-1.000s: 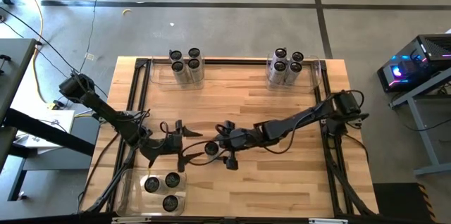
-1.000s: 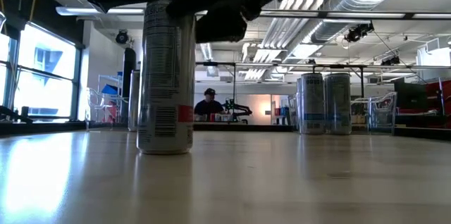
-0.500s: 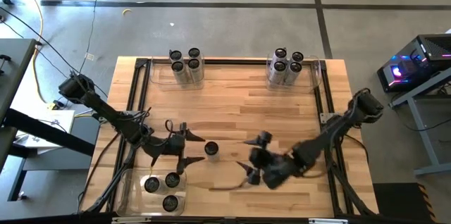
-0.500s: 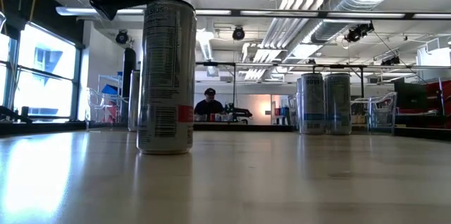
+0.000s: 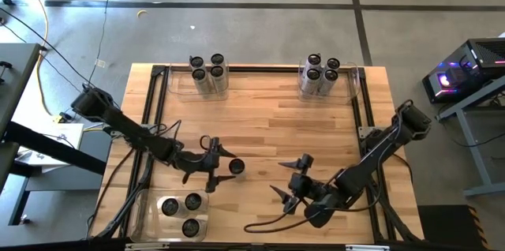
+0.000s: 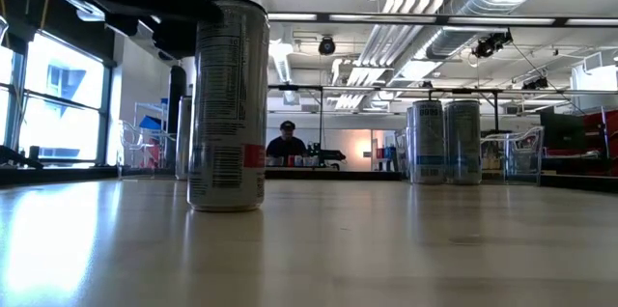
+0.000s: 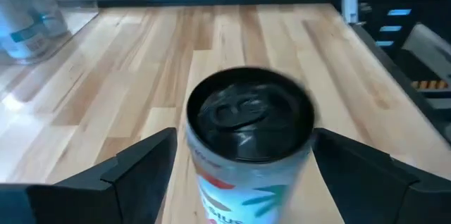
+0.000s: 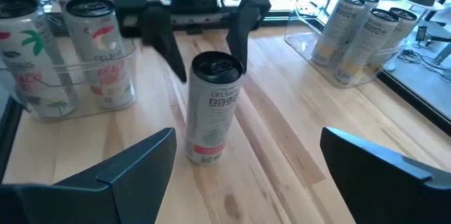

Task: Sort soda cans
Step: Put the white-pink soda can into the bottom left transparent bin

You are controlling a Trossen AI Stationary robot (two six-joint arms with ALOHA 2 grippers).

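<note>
Reading left to right, we note three soda cans in the clear bin (image 5: 148, 213) at the table's (image 5: 268, 117) near-left corner. The left gripper (image 5: 215, 162) comes next, fingers spread wide, holding nothing. The lone can (image 5: 237, 167) stands just to its right, near mid-table, squarely before the open jaws. Its long axis is vertical, dark top up. The right gripper (image 5: 293, 180), also wide open and empty, sits well apart toward the near edge. We judge the left arm nearer.
</note>
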